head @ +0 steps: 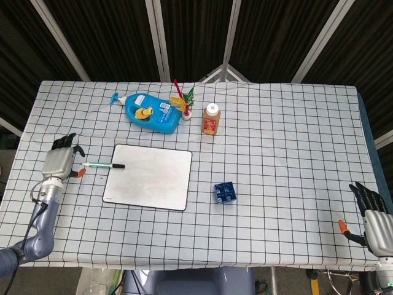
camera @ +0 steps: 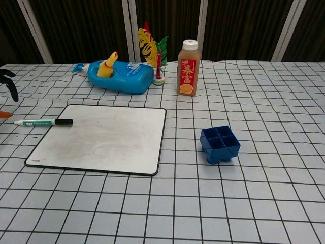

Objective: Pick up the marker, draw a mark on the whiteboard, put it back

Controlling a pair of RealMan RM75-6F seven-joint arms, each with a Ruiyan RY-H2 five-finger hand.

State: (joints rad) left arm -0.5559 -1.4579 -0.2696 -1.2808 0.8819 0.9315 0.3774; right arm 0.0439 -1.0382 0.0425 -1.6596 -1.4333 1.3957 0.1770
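A marker (head: 103, 165) (camera: 42, 122) with a white barrel and black cap lies on the table, its cap over the whiteboard's left edge. The whiteboard (head: 148, 176) (camera: 101, 138) lies flat, left of centre. My left hand (head: 59, 162) hovers just left of the marker's tail, fingers apart, holding nothing; only its fingertips (camera: 7, 84) show at the chest view's left edge. My right hand (head: 374, 215) sits open at the table's front right corner, far from the marker.
A blue detergent bottle (head: 149, 112) lies at the back with a yellow duck on it. Beside it stand a feather shuttlecock (head: 183, 101) and an orange juice bottle (head: 210, 119). A small blue compartment box (head: 225, 192) sits right of the whiteboard.
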